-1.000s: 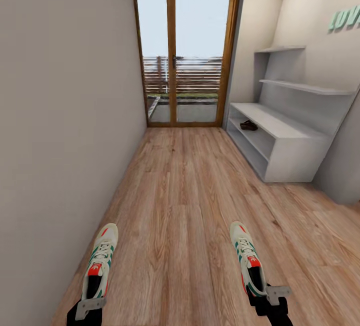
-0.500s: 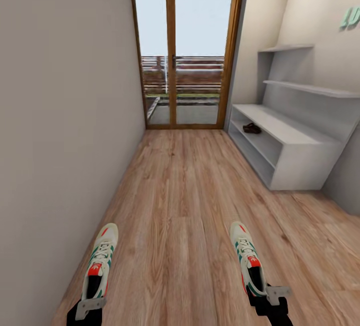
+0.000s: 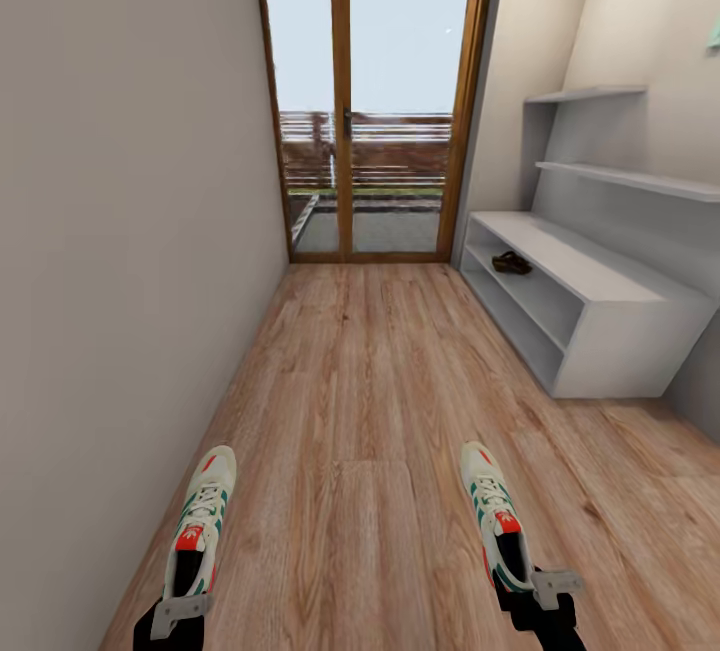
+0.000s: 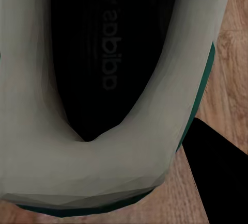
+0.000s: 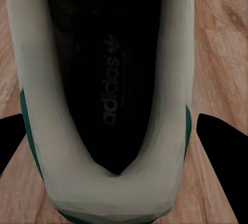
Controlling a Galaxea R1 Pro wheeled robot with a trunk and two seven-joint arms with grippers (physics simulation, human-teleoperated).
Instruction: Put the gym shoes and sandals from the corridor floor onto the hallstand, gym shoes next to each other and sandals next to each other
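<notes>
Two white gym shoes with green stripes and red-orange tongues are held up, toes pointing down the corridor: the left gym shoe (image 3: pixel 200 521) near the wall, the right gym shoe (image 3: pixel 494 516) well apart from it. A dark brown sandal (image 3: pixel 511 263) lies on the light-grey hallstand's (image 3: pixel 600 281) lower shelf, above the wood-grain floor (image 3: pixel 370 401).

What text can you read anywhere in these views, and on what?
"adidas", with a trefoil logo above it: printed on the dark insole of the right sneaker.
"adidas", shown mirrored and faint: on the insole of the left sneaker.
Green wall lettering at the head view's right edge: cut off, unreadable.
</notes>
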